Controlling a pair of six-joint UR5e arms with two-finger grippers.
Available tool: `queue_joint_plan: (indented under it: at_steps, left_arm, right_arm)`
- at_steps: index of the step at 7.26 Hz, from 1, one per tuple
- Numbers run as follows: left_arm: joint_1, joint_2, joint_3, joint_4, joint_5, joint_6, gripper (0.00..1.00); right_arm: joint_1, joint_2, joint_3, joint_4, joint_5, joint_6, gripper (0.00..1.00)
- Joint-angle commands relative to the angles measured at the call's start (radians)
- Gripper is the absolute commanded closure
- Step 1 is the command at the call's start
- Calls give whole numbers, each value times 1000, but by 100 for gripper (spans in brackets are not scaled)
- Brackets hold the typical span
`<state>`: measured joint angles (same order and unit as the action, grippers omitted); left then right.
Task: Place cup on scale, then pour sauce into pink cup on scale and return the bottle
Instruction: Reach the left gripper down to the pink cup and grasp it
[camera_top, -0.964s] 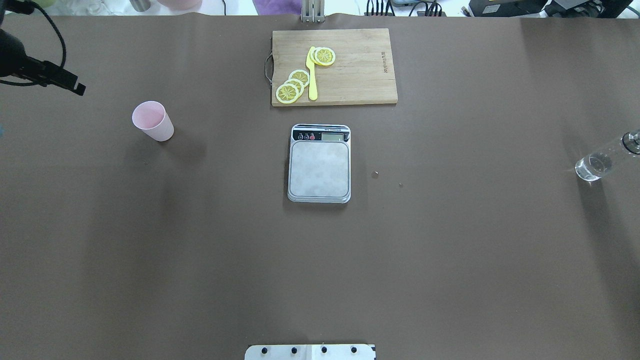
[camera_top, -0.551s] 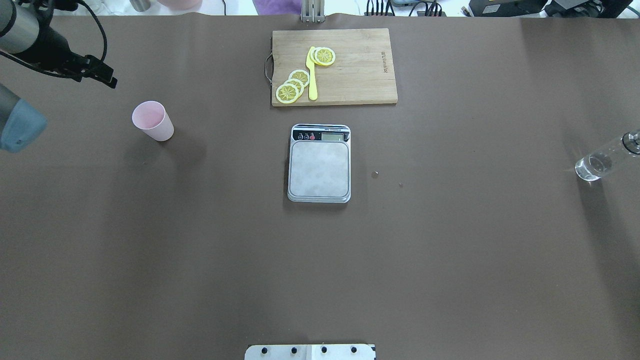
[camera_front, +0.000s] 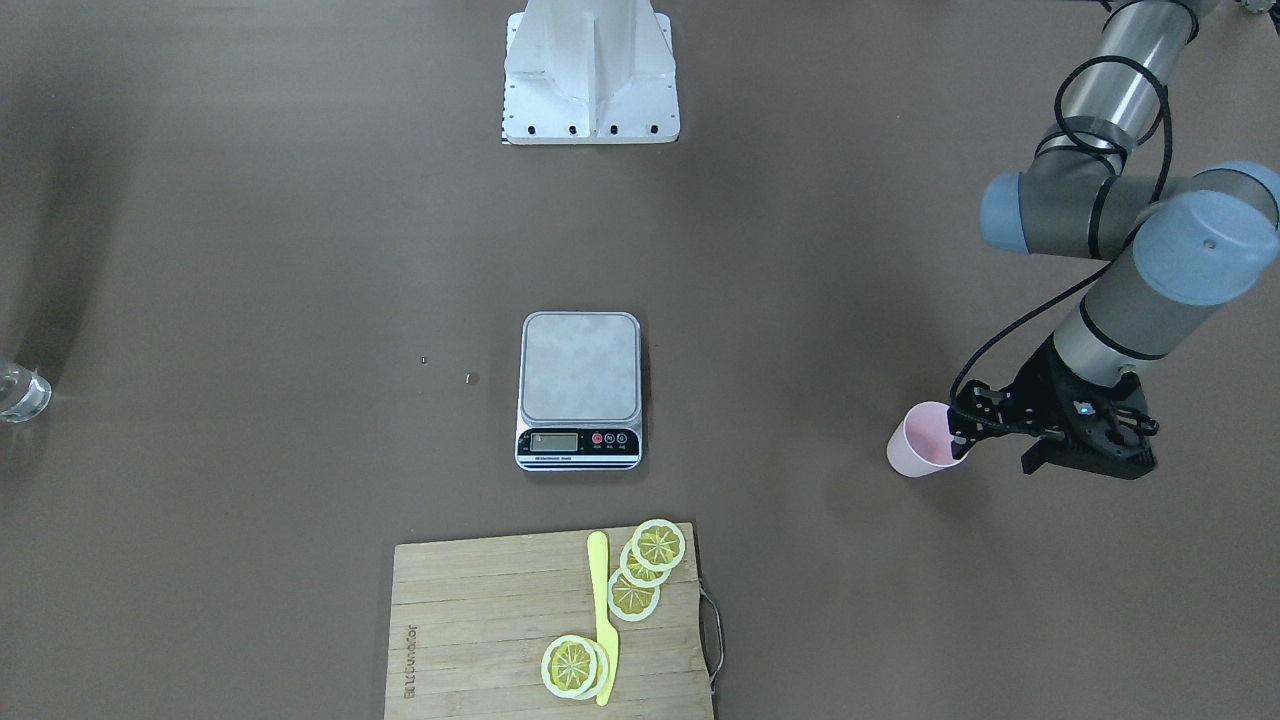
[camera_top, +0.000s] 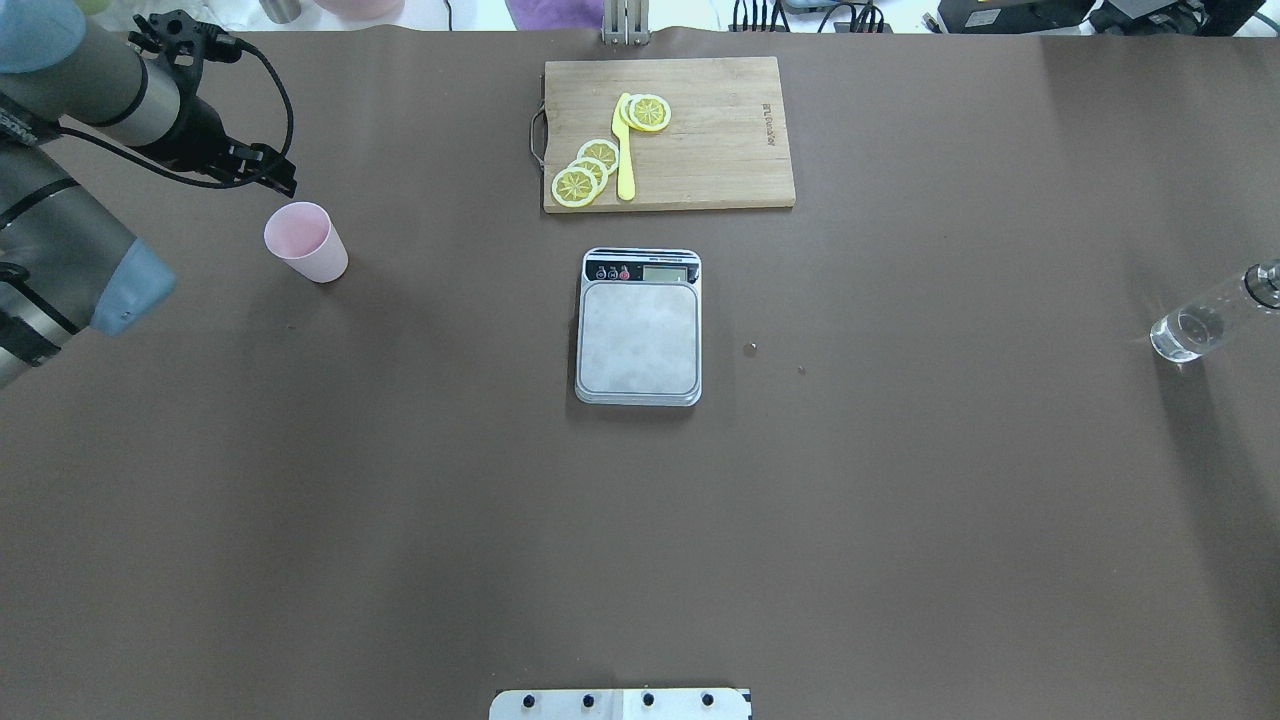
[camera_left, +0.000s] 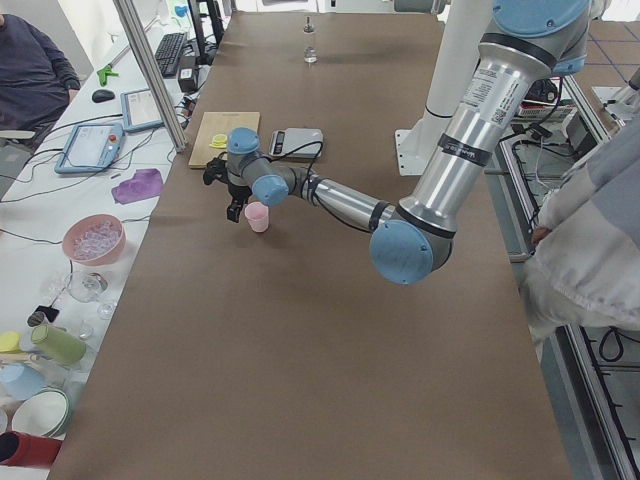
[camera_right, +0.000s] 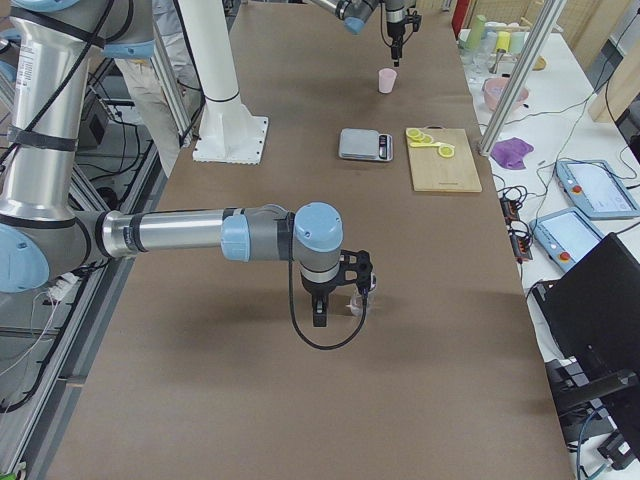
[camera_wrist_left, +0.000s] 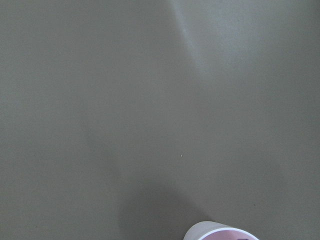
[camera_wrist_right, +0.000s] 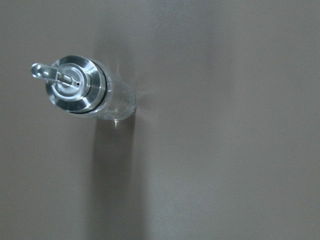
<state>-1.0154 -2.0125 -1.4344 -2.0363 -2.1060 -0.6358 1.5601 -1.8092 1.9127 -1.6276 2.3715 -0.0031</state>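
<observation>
Two task items are cut off. The bottle (camera_top: 1205, 322) runs out of the right edge of the overhead view. In the front-facing view we see only its base, at the far left edge. In the right side view the near arm's wrist covers most of it. The right wrist camera looks down on its metal collar and spout, and it stands upright on the table (camera_top: 900, 520). The cup (camera_top: 305, 240) is clipped in the left wrist view, where only a sliver of rim shows at the bottom edge.

The scale (camera_top: 638, 335) sits mid-frame overhead, with its display end toward the cutting board (camera_top: 700, 130) just above it in frame. The board carries lemon slices (camera_top: 590, 165) and a yellow knife (camera_top: 625, 150). Small specks (camera_top: 750, 348) lie on the table right of the scale. The cup stands upright at the left of the frame, well apart from the scale. The bottle is at the far right, also well apart from it.

The left gripper (camera_top: 283, 185) hangs at the upper left overhead, with its tips just up and left of the cup's rim. In the front-facing view its fingers overlap the right side of the rim. It's seen side-on, so we can't tell whether it touches the cup or how far its jaws are spread.

The right gripper (camera_right: 345, 295) shows only in the right side view, held above and apart from the bottle. We can't tell from there whether it's spread or clamped.
</observation>
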Motion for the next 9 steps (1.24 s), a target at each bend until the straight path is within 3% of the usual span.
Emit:
queue_joint_plan:
  at_steps: [1, 4, 6, 8, 9]
  left_arm:
    - [8, 17, -1, -15, 4, 7, 19]
    - [11, 46, -1, -73, 6, -5, 24]
    - [35, 47, -3, -74, 6, -4, 43]
    - [54, 47, -3, -74, 6, -4, 49]
    - [55, 47, -3, -74, 6, -4, 65]
  right_arm:
    - [0, 1, 0, 0, 0, 0, 1]
    - [0, 2, 0, 0, 0, 0, 1]
    - [0, 4, 0, 0, 0, 0, 1]
    - [0, 4, 0, 0, 0, 0, 1]
    - [0, 4, 0, 0, 0, 0, 1]
